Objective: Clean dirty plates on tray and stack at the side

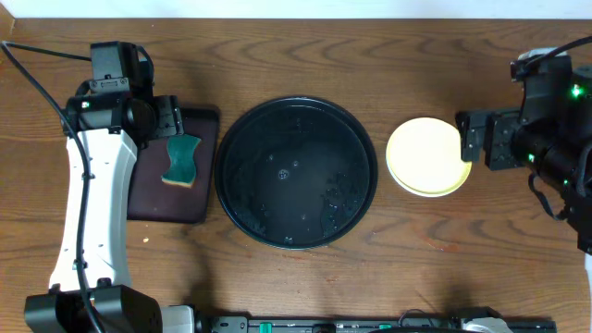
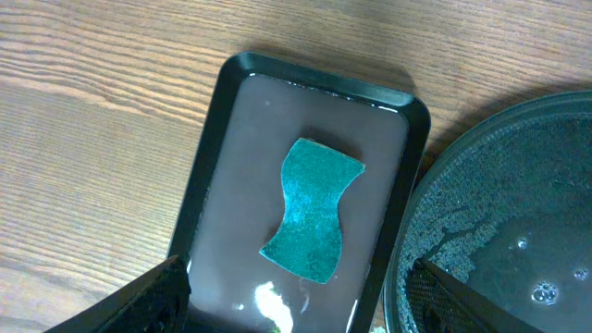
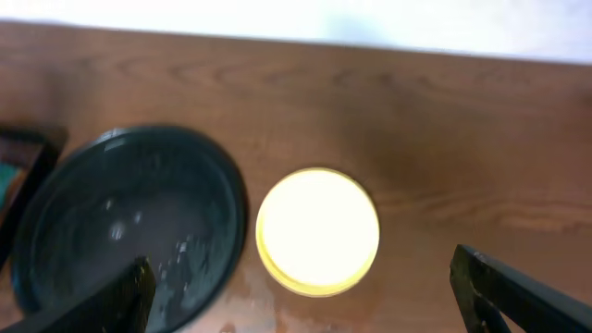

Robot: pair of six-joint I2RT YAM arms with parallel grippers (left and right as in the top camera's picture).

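Observation:
The round black tray [image 1: 356, 148] lies mid-table, wet with droplets and holding no plates; it also shows in the left wrist view [image 2: 518, 185] and the right wrist view [image 3: 111, 185]. A stack of plates [image 1: 427, 157] with the pale yellow one on top sits on the table right of the tray, also in the right wrist view [image 3: 317, 229]. The mint-blue plates are hidden. My left gripper [image 1: 171, 118] is open above the small brown tray, empty [image 2: 296, 301]. My right gripper [image 1: 474, 139] is open and empty just right of the stack [image 3: 305, 301].
A teal sponge [image 1: 182, 159] lies on the small rectangular dark-brown tray [image 1: 143, 199] left of the black tray; both show in the left wrist view, sponge [image 2: 314, 208] and tray [image 2: 240, 120]. The table's far edge runs along the top.

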